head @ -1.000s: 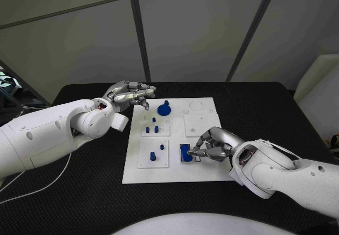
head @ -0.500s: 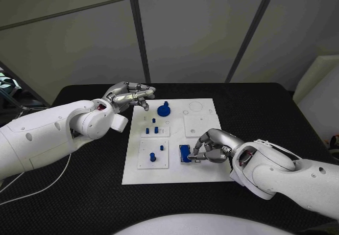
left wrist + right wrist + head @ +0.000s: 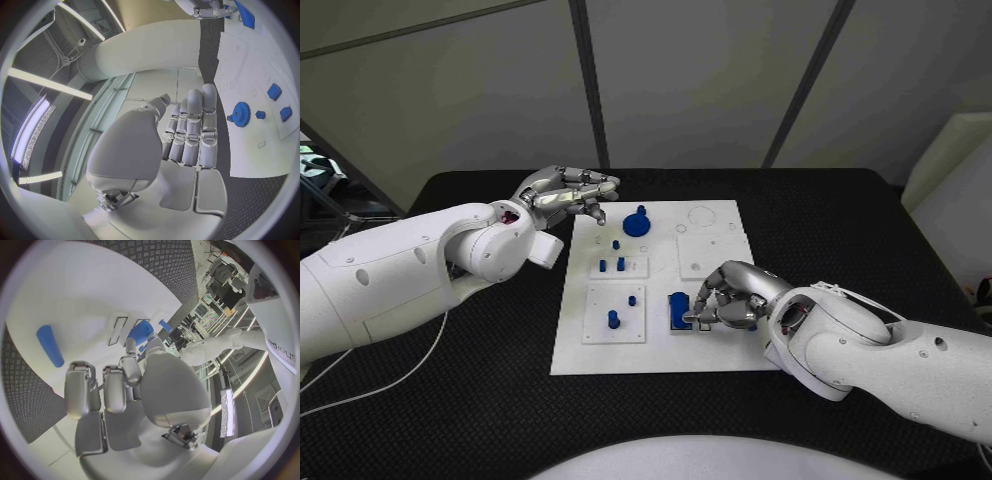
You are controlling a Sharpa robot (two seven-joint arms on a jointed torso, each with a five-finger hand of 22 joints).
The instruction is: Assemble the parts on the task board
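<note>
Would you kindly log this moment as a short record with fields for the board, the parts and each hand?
board: white task board lying flat on the black table
gear: blue gear near the board's far edge
long part: blue block at the board's near middle
left hand: left hand above the board's far left corner, holding nothing
right hand: right hand with fingertips on the blue block

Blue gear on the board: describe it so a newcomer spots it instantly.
Find the white board in the middle of the black table, then look to its far edge, next to the left hand. The gear sits there: a round toothed blue disc, the widest blue piece, unlike the small pegs nearer the robot.
</note>
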